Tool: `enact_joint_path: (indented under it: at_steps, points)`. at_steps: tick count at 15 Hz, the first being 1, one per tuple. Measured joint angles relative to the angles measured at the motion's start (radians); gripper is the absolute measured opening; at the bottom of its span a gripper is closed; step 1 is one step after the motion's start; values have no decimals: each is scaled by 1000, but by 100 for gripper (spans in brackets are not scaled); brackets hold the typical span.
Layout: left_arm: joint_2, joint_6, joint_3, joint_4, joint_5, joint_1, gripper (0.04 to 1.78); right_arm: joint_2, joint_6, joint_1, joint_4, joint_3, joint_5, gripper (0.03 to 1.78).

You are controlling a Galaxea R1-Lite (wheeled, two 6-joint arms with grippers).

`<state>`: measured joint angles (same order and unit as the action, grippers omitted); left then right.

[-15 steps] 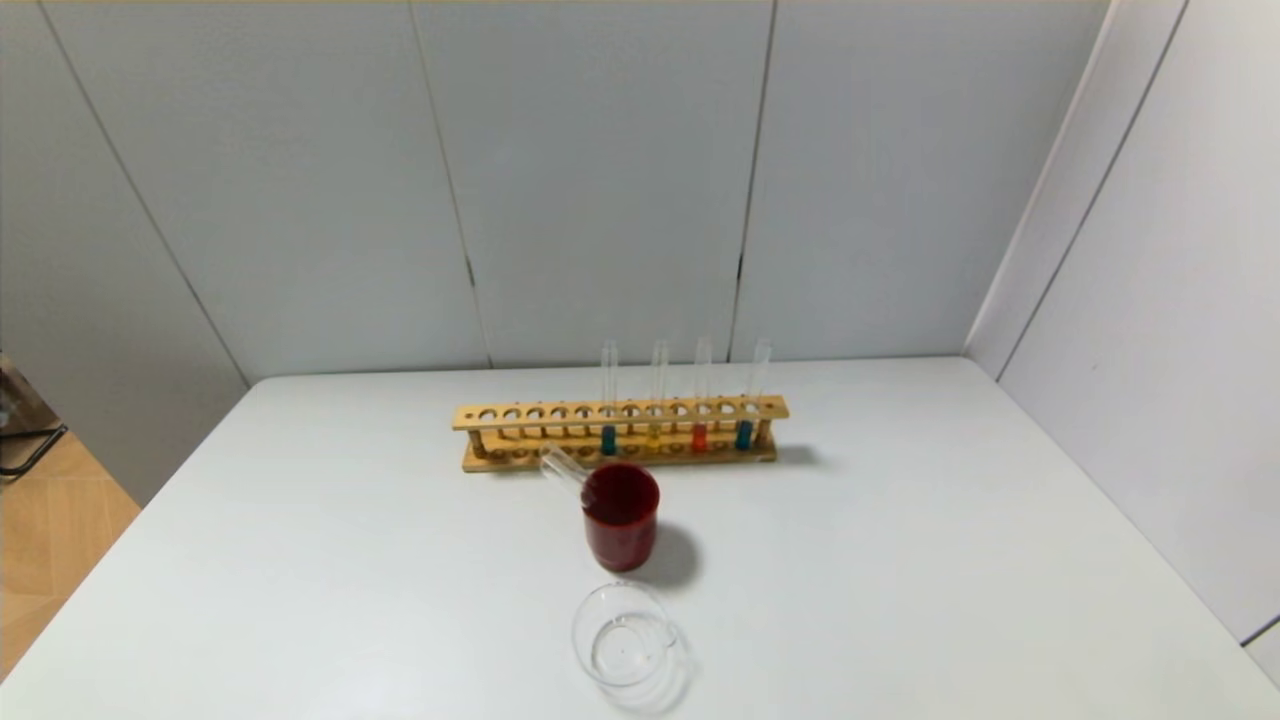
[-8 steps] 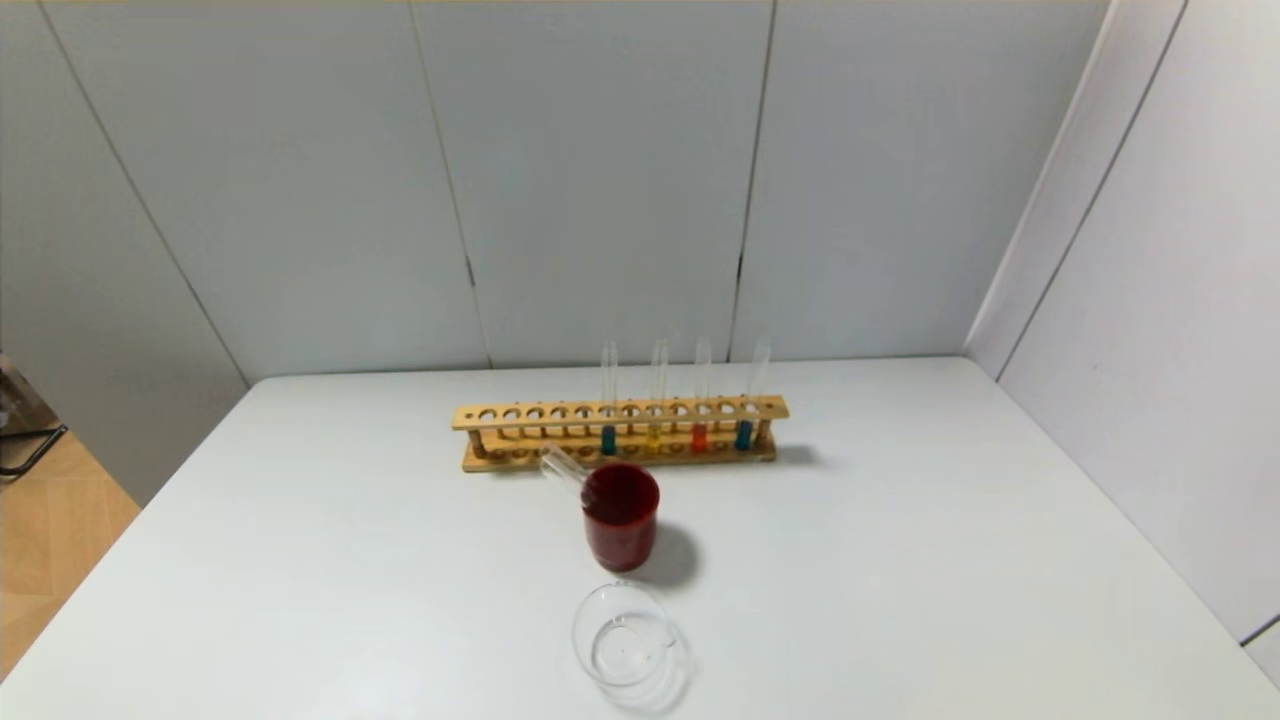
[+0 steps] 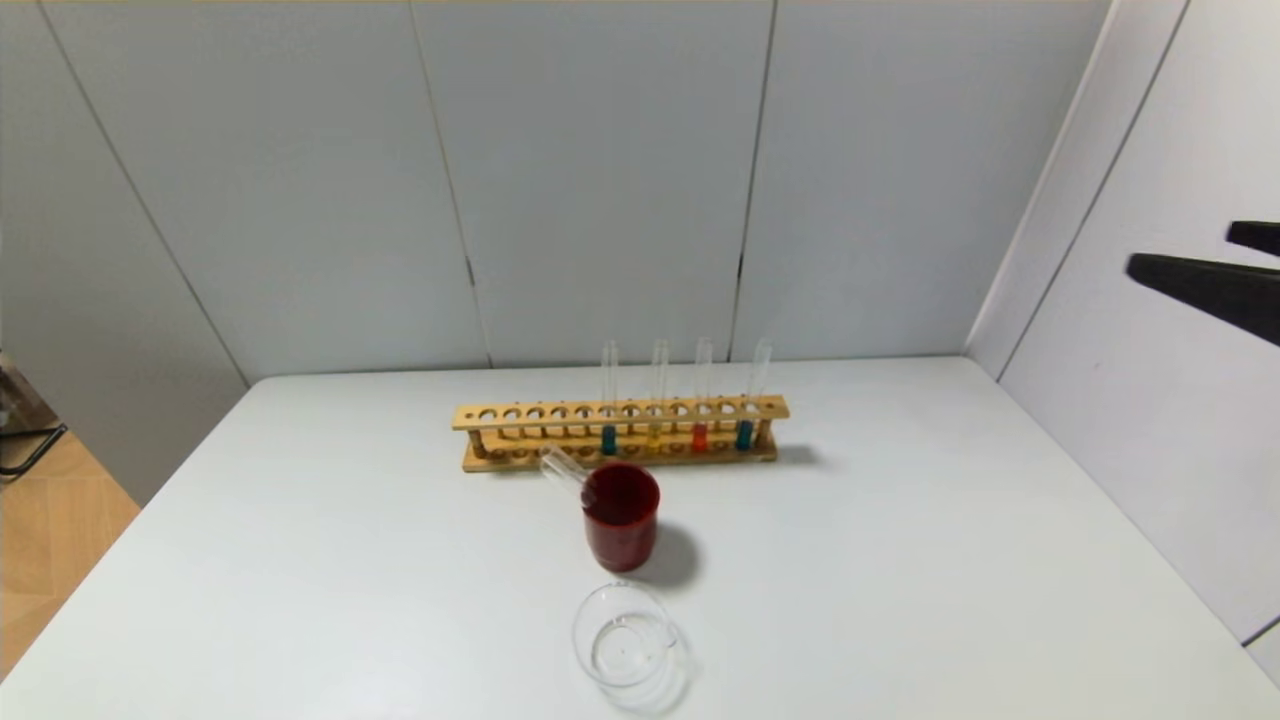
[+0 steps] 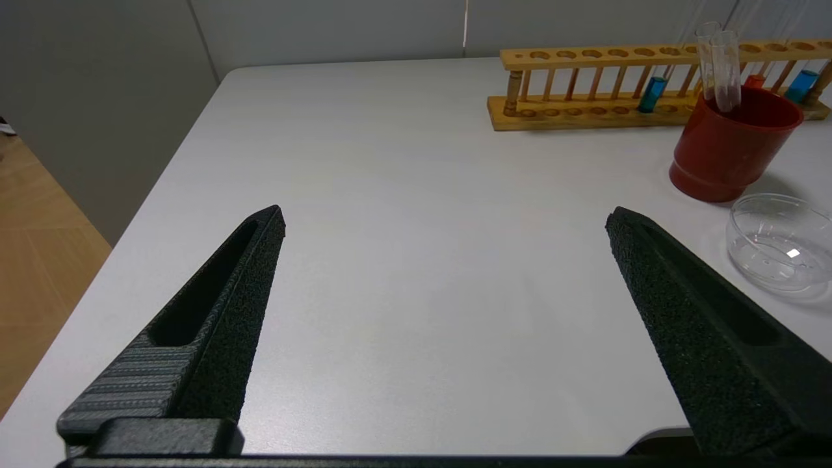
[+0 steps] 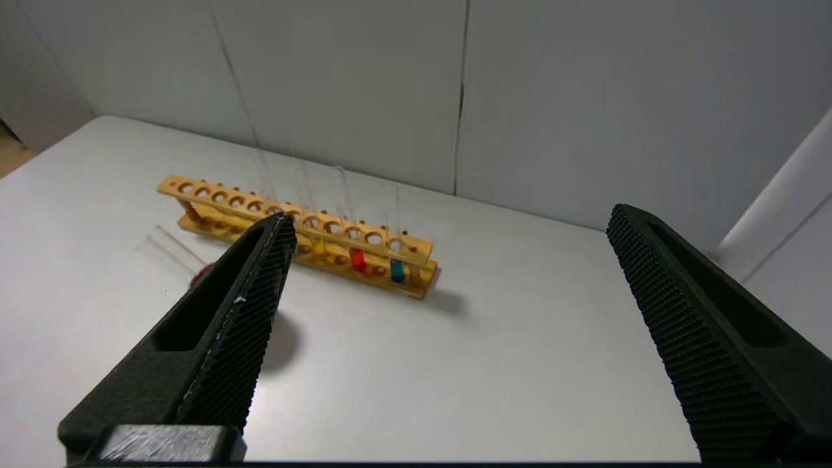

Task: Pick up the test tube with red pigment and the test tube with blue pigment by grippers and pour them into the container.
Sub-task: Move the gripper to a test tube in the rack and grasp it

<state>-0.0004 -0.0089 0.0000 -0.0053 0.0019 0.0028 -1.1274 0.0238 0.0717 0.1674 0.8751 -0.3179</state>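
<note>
The test tube with red pigment [image 3: 699, 436] stands in the wooden rack [image 3: 520, 415], and it also shows in the right wrist view [image 5: 358, 259]. The test tube with blue pigment [image 3: 744, 433] stands at the rack's right end, also in the right wrist view [image 5: 397, 270]. The clear glass container [image 3: 625, 636] sits near the front edge, empty. My right gripper [image 3: 1180, 250] is open and empty, high at the right edge, far from the rack; its wrist view [image 5: 450, 218] looks down at the rack. My left gripper [image 4: 445, 218] is open and empty over the table's left side.
A dark-red cup [image 3: 621, 516] with an empty tube leaning in it stands between the rack and the container. A teal tube [image 3: 608, 439] and a yellow tube [image 3: 654, 436] also stand in the rack. Walls close in behind and on the right.
My right gripper's fingers have come into the head view at the right edge. Nothing on the table has moved.
</note>
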Motion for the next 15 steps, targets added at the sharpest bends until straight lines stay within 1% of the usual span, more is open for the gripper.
enact_joint_path:
  at_steps: [5,7,10,14,15]
  points:
    - [0,0,0,0,-1,0,175,-368,-16,-5,279,2,-6,175]
    - [0,0,0,0,-1,0,175,-487,-17,4,376,-12,-22,175]
    - [0,0,0,0,0,0,175,-600,-8,48,488,-80,-79,175]
    - [0,0,0,0,-1,0,175,-724,-8,111,655,-114,-84,175]
    - [0,0,0,0,-1,0,175,-745,-5,129,682,-122,-86,175]
